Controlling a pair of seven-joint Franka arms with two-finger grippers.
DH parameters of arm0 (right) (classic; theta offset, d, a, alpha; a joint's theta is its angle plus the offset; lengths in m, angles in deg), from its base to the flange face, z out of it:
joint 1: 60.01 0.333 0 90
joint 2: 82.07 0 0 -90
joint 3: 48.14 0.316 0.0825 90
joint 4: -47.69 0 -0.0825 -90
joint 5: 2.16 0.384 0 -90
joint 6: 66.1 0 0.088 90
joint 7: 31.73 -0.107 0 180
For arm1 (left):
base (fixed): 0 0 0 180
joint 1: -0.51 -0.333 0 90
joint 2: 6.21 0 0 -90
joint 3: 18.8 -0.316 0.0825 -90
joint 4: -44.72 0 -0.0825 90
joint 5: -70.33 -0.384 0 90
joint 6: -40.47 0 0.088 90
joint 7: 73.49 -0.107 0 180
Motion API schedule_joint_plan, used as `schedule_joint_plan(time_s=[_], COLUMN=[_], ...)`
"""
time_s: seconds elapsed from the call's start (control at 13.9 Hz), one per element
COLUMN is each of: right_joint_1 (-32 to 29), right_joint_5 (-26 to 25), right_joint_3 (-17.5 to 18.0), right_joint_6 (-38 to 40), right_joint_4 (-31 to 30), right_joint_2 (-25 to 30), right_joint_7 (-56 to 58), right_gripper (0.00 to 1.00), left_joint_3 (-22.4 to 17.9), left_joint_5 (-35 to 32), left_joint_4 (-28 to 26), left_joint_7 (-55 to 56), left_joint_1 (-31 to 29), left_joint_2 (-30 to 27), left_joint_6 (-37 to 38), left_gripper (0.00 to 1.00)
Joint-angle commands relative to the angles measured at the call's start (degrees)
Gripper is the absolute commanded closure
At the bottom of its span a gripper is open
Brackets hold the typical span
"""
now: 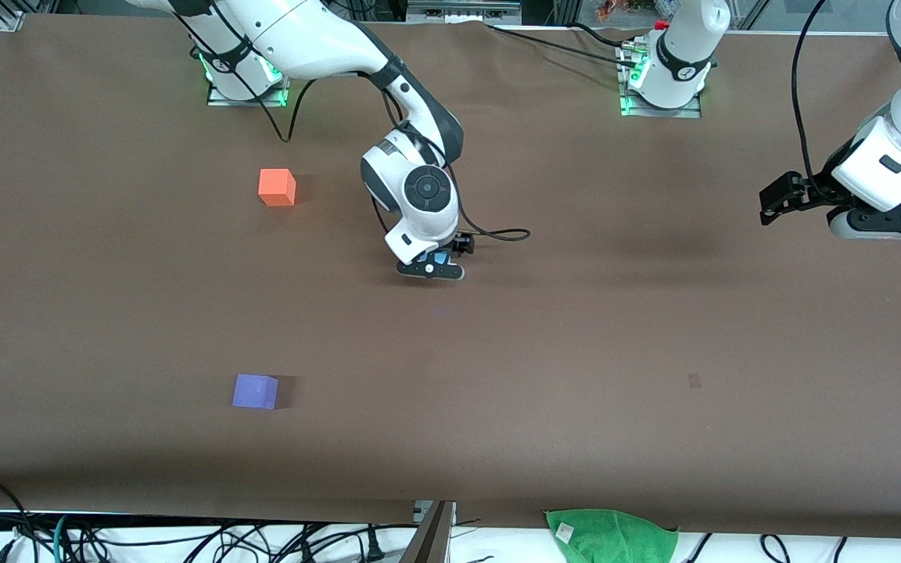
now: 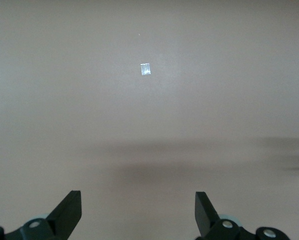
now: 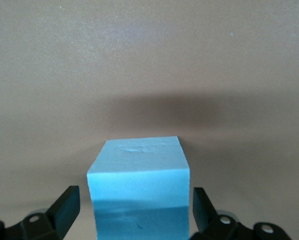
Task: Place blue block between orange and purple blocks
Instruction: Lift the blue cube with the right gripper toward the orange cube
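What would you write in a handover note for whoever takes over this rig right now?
Right pincer: open, down at mid-table, fingers either side of the blue block, not yet closed on it.
Left pincer: open, empty, waiting over the left arm's end of the table.
Orange block and purple block: toward the right arm's end, purple nearer the front camera.
Done: approach. Left: grip, carry, set blue between them.
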Motion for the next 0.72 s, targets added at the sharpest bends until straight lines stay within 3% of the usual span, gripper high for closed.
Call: schedule_joint_plan(time_s=[0.0, 0.14, 0.22, 0.43, 0.65], right_joint_1=[0.6, 0.52, 0.52, 0.52, 0.52], right_joint_5=[0.03, 0.03, 0.03, 0.03, 0.12], right_joint_3=[-0.49, -0.49, -0.49, -0.49, -0.49], right_joint_6=[-1.83, -2.01, -2.01, -2.01, -1.57], right_joint_4=[-1.01, -1.01, -1.01, -0.92, -0.74], right_joint_2=[-0.02, -0.28, -0.28, -0.2, 0.41], right_joint_7=[0.61, 0.61, 0.7, 0.78, 1.22], right_gripper=[0.04, 0.34, 0.43, 0.52, 0.52], left_joint_3=[-0.22, -0.22, -0.22, -0.22, -0.22], left_joint_5=[0.65, 0.65, 0.65, 0.65, 0.65], left_joint_4=[-0.15, -0.15, -0.15, -0.15, -0.15], left_joint_7=[-1.18, -1.18, -1.18, -1.18, -1.18], left_joint_1=[-0.11, -0.11, -0.11, -0.11, -0.11], left_joint_2=[-0.58, -0.58, -0.58, -0.58, -0.58], left_joint_6=[0.52, 0.52, 0.52, 0.61, 0.61], left_gripper=[0.0, 0.0, 0.0, 0.0, 0.0])
